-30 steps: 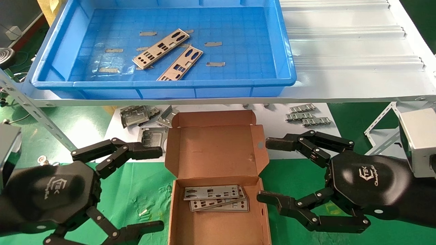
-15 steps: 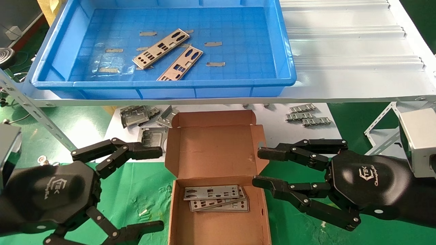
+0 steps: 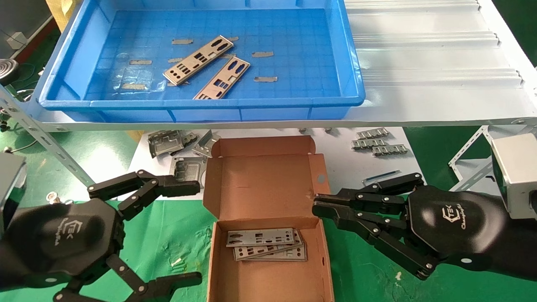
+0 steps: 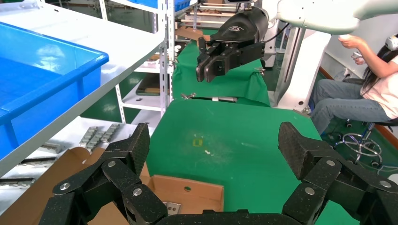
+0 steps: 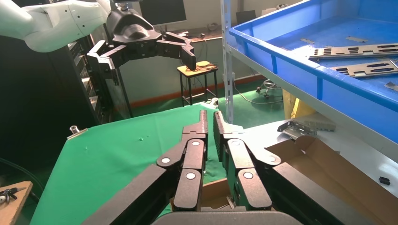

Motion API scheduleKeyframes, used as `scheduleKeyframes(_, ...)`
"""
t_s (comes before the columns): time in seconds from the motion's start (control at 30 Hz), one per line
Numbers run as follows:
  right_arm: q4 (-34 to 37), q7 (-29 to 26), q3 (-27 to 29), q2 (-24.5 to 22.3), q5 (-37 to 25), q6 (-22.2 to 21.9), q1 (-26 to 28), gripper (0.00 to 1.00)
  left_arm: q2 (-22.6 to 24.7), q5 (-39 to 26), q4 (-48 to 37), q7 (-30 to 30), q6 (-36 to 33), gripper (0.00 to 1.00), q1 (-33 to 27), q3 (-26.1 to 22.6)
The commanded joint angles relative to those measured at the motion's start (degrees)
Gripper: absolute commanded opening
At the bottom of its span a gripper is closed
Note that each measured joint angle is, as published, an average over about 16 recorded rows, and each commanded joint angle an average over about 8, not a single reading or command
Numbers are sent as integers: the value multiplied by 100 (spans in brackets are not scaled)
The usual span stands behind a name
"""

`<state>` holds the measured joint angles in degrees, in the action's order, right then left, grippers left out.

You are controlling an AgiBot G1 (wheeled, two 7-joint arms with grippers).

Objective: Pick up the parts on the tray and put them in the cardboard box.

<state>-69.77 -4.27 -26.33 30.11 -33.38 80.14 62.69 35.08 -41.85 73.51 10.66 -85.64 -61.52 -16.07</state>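
Shiny metal parts (image 3: 197, 60), glossy plastic tray (image 3: 67, 63), matt cardboard box (image 3: 264, 184).

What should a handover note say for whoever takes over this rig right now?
Left tool: open, empty, parked left of the brown cardboard box.
Right tool: shut, empty, at the box's right side.
Done: a stack of flat silver punched plates lies in the box.
Left: two silver plates lie on the gridded floor of the blue plastic tray on the white shelf; both need moving into the box.
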Motion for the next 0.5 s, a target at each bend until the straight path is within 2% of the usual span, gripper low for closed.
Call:
scheduleKeyframes(0.03,0,0,0,0,0,0,0,0,0,0,0,-1,0,100,0,0)
scheduleKeyframes(0.33,0,0,0,0,0,0,0,0,40,-143,43,-91,74,100,-126,-5)
scheduleKeyframes(0.5,0,0,0,0,0,0,0,0,324,-539,8,-87,293,100,-751,-115)
